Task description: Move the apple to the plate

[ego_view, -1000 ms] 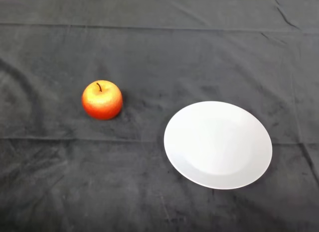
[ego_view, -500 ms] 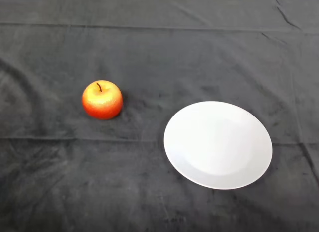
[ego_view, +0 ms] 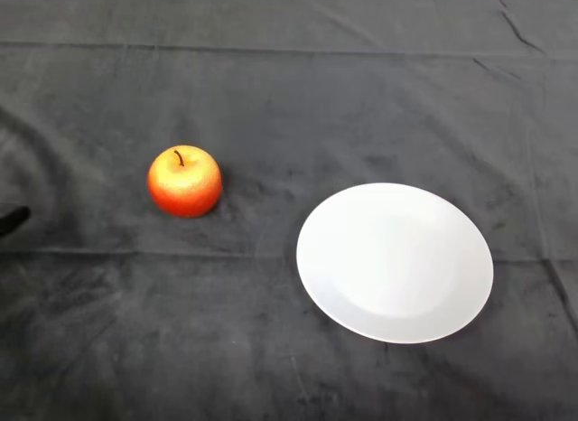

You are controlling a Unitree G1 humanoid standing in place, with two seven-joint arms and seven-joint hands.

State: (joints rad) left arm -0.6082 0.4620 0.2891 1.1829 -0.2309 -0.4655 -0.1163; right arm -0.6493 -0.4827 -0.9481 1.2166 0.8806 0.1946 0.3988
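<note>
Apple-to-plate scene, near to far: you're looking at the white plate sitting nearest on the dark cloth, right of centre and carrying nothing. A black tip of the left hand is poking in at the left edge, and you cannot tell whether it is released or clenched; it is sitting well apart from the fruit and touching nothing you can see. Farther back, the apple is resting upright on the cloth, stem up, left of the plate and apart from it.
</note>
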